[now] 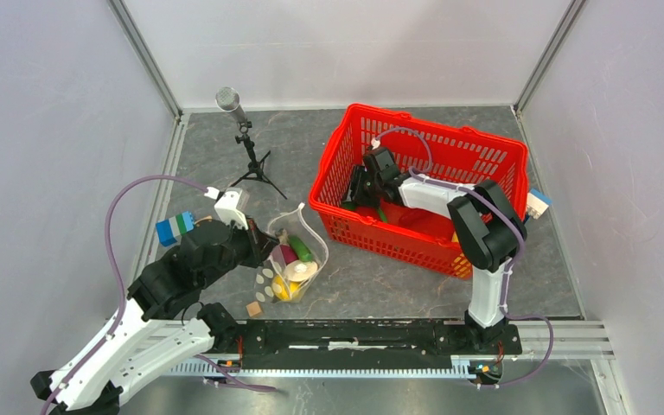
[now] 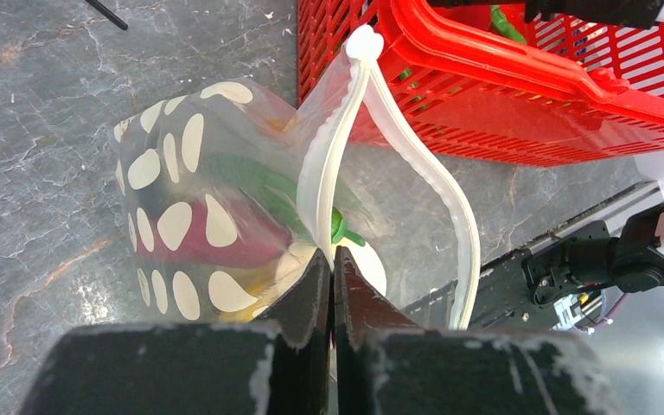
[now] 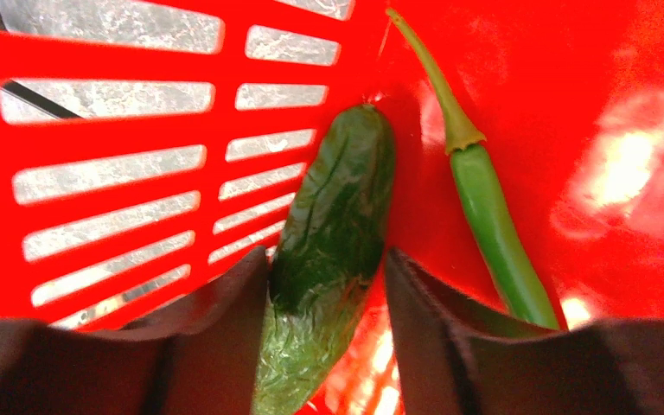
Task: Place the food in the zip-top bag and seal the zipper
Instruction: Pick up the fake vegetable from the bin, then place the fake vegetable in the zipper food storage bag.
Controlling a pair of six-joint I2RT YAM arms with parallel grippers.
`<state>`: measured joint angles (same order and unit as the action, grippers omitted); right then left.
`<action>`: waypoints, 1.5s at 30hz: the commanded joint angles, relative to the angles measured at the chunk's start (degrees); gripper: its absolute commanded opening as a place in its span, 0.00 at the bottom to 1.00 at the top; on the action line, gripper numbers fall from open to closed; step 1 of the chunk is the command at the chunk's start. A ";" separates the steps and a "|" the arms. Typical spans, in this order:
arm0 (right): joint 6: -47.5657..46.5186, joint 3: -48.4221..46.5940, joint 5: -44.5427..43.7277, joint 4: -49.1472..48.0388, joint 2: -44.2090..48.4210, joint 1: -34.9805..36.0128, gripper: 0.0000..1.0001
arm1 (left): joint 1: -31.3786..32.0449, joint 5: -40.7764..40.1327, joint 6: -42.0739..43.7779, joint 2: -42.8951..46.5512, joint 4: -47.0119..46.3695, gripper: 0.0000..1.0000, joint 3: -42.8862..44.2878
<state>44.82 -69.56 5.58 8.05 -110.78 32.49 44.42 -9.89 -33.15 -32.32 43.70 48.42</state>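
Note:
The zip-top bag (image 1: 287,270) stands open on the table left of the basket. Through its dotted wall (image 2: 173,225) I see a magenta aubergine (image 2: 225,246), green pods (image 2: 255,181) and a yellow piece. My left gripper (image 2: 333,259) is shut on the near side of the white zipper (image 2: 333,164); the far side of the zipper bows away, so the mouth gapes. My right gripper (image 3: 327,277) is down inside the red basket, open, with its jaws on either side of a dark green pod (image 3: 337,207). A thin green chilli (image 3: 493,225) lies just to its right.
The red mesh basket (image 1: 424,121) stands at the back right, close to the bag. A microphone on a small tripod (image 1: 244,143) stands at the back left. Blue-green blocks (image 1: 175,227) sit by the left arm. A wooden cube (image 1: 254,309) lies near the front rail.

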 commanded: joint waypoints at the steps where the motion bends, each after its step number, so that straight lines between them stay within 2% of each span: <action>1: 0.27 -2.18 0.83 -3.04 -2.95 -0.06 0.51 | -0.06 0.67 -1.29 0.81 -1.78 0.05 0.97; 4: -1.28 -2.00 -0.32 -2.54 -2.25 -0.15 0.46 | -0.04 0.97 -1.55 0.85 -1.70 0.05 0.97; 7: -2.71 0.80 -1.37 -5.96 2.51 -0.23 0.31 | -0.04 0.61 -1.74 1.25 -1.35 0.05 0.85; 10: -4.89 2.78 -1.28 -9.62 8.19 -0.65 0.24 | -0.04 0.22 -2.01 1.49 -1.39 0.05 0.62; 20: -10.68 7.97 -7.19 -8.73 25.12 -1.09 0.22 | -0.05 0.57 -1.60 0.59 -1.71 0.06 0.55; 26: -16.71 17.48 -11.77 -18.28 39.05 -1.03 0.21 | -0.08 2.63 -2.50 0.62 -4.18 0.06 0.36; 30: -21.36 20.52 -7.96 -23.72 46.69 -0.97 0.21 | -0.04 3.29 -2.75 -0.31 -5.20 0.07 0.45; 35: -24.48 25.01 4.16 -34.42 53.20 -0.77 0.21 | -0.08 4.64 -3.07 -1.51 -5.90 0.07 0.01; 39: -24.89 26.01 10.84 -39.12 56.18 0.21 0.21 | -0.04 5.01 -3.40 -1.67 -6.16 0.07 -0.08; 42: -25.11 25.41 12.37 -40.38 57.41 2.80 0.22 | -0.04 5.31 -3.34 -1.68 -6.51 0.07 -0.08; 45: -26.22 24.90 10.16 -41.10 57.72 8.10 0.22 | -0.04 6.39 -3.58 -2.26 -7.12 0.07 -0.17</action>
<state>21.08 -43.88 14.06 -27.59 -54.15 35.27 44.42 -5.43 -33.43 -34.13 41.39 48.34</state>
